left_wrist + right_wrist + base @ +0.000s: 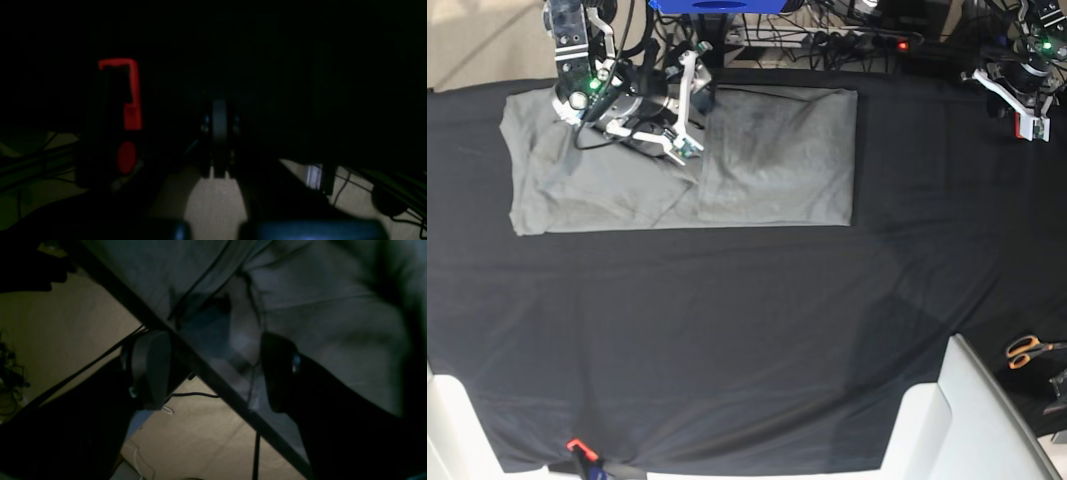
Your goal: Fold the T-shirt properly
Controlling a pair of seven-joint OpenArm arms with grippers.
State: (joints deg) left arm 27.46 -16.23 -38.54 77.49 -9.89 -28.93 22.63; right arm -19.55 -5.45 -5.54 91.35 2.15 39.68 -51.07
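Note:
The light grey T-shirt (767,155) lies flat on the black cloth (747,330) at the back left, folded into a wide rectangle with creased layers on its left half. My right gripper (685,118) hovers over the shirt's top edge near its middle, open and holding nothing. In the right wrist view its two dark fingers (151,370) stand wide apart around the right gripper's gap (215,353), with the grey shirt (333,306) beyond them. My left gripper (1029,122) is at the back right corner, far from the shirt. In the dark left wrist view it (219,113) looks shut and empty.
Orange-handled scissors (1030,349) lie off the table's right edge. White chair-like shapes (927,430) stand at the front right and front left. Cables and a power strip (877,42) run behind the table's back edge. A red-marked part (131,96) shows left of the left gripper.

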